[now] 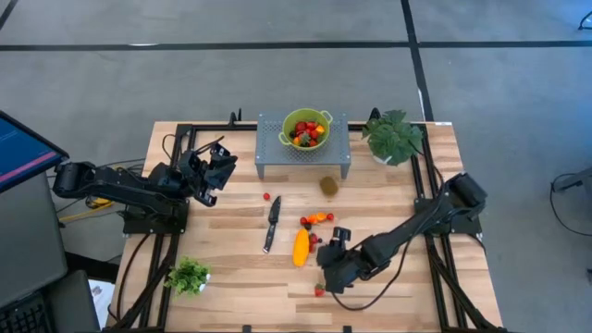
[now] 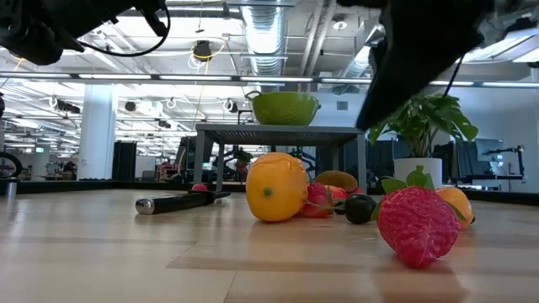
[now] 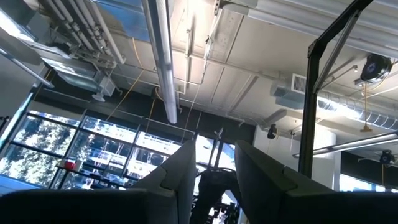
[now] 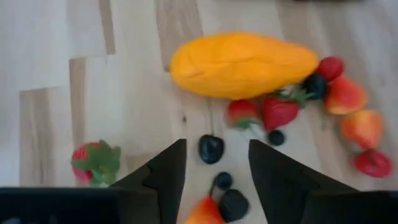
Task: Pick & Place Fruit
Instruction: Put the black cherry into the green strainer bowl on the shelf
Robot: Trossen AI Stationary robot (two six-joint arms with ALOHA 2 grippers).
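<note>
So the right gripper (image 4: 212,165) is down low over the table (image 1: 231,268), fingers apart with nothing between them, hovering right above a small dark ball (image 4: 211,149) that sits on the wood in the gap. Just past it lies the big yellow-orange fruit (image 4: 242,64), with a couple of strawberries (image 4: 278,112) tucked against its side and a few red and orange pieces (image 4: 362,127) curving off from one end. One lone strawberry (image 4: 94,163) sits apart from the bunch (leafy cap on it), off to one side of the gripper.

From above, most of the loose fruit is clustered mid-table by the black-handled knife (image 1: 271,223), and the brown kiwi (image 1: 328,186) rests near the grey perforated stand (image 1: 277,148). On that stand is a green bowl (image 1: 293,119) already holding several fruit pieces. Two leafy plants (image 1: 395,135) are on the table too, one at the far right, one at the near left.

The left gripper (image 1: 215,169) is parked up in the air at the left side, fingers slightly apart and empty, its camera pointing at the ceiling.
</note>
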